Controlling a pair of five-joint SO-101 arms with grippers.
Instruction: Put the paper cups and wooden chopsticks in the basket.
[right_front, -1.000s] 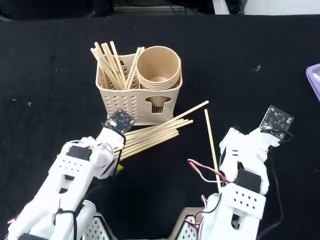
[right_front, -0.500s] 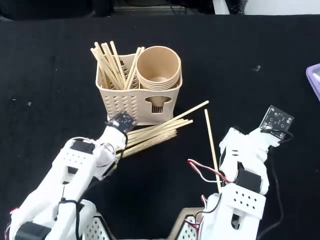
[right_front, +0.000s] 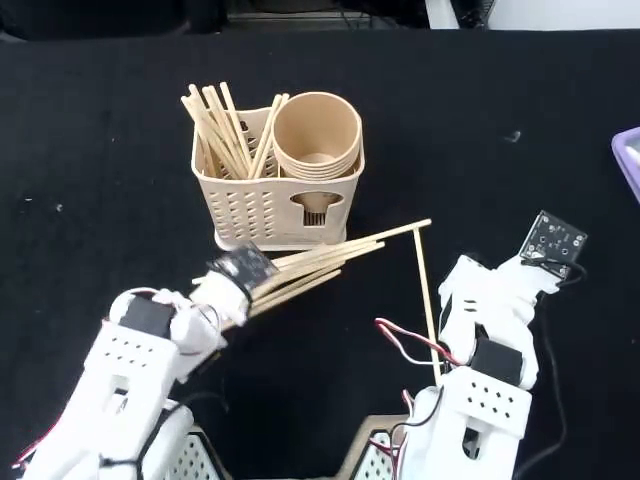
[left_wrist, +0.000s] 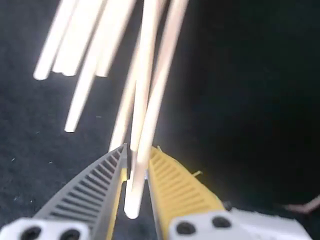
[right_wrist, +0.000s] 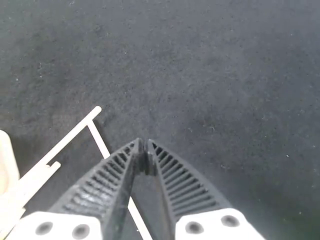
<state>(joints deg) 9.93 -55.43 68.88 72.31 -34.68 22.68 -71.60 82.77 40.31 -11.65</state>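
The loose chopsticks (right_front: 320, 262) lie fanned on the desk (right_front: 500, 120) just in front of the basket (right_front: 250, 205). The near ends of only some are gathered at the left tool (left_wrist: 139, 150), which is clenched on at least two of them. The basket holds a stack of paper cups (right_front: 317, 130) in one compartment and a sheaf of standing chopsticks (right_front: 220, 125) in the other, so the cups look done and the step in hand is bringing in the last sticks. A single chopstick (right_front: 425, 300) lies apart beside the right arm, its far end meeting the tip of the longest stick in the fan. The right tool (right_wrist: 143, 147) is closed on nothing and sits low over the dark desk, close to that stick. Next, the left arm probably needs to lift the gripped sticks, tip them upright and lower them into the compartment with the others without knocking the basket. The single stick would then need a grasp of its own. The high view gives the whole layout but hides the left jaws under the wrist. The left wrist view shows the pinch itself, though I cannot tell from it whether the outer sticks are gripped or merely resting alongside. The right wrist view confirms the jaws are empty.
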